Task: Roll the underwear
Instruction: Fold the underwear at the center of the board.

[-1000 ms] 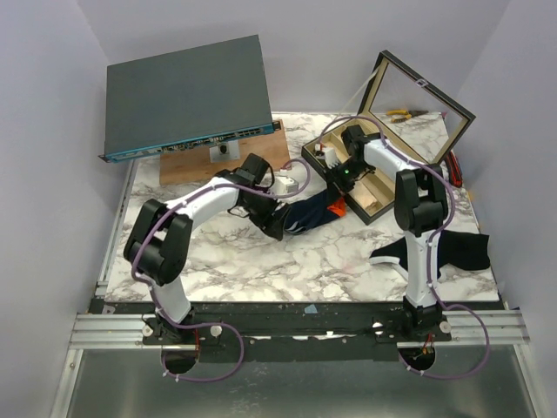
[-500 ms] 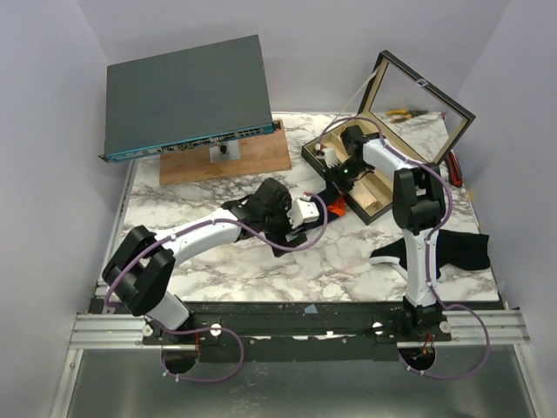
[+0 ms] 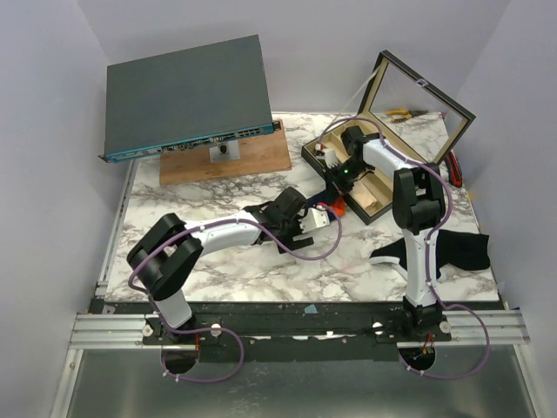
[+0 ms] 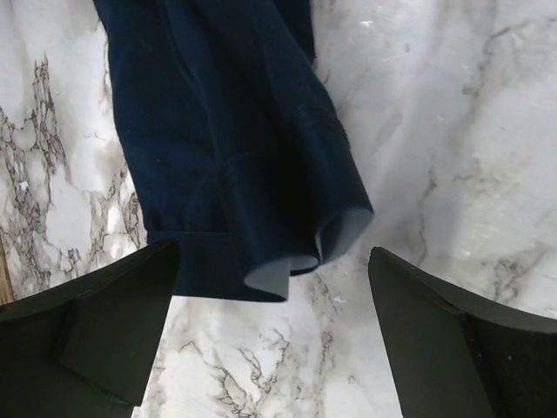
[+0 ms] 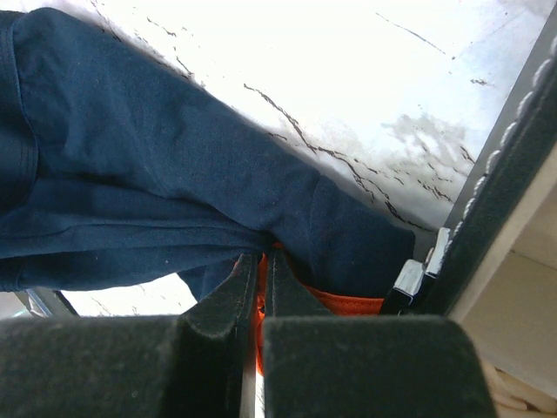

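The underwear (image 4: pixel 235 131) is navy fabric lying bunched on the marble table (image 4: pixel 452 131), its folded edge curled up toward the camera. My left gripper (image 4: pixel 274 261) is open just above that edge, one finger on either side, holding nothing. In the top view the left gripper (image 3: pixel 302 226) covers most of the garment; only orange trim and a little navy fabric of the underwear (image 3: pixel 331 209) show. My right gripper (image 5: pixel 263 261) is shut on the orange trim of the underwear (image 5: pixel 174 174), right beside the box. It also shows in the top view (image 3: pixel 338 193).
An open wooden box (image 3: pixel 383 178) with a raised lid stands at the back right; its wall (image 5: pixel 513 174) is next to my right gripper. A grey network switch (image 3: pixel 187 96) rests on a wooden board at the back left. A black cloth (image 3: pixel 461 248) lies at the right.
My left arm has turned and shifted slightly right, from beside the underwear to over it, so the garment is now mostly covered. The right gripper has held still on the trim.
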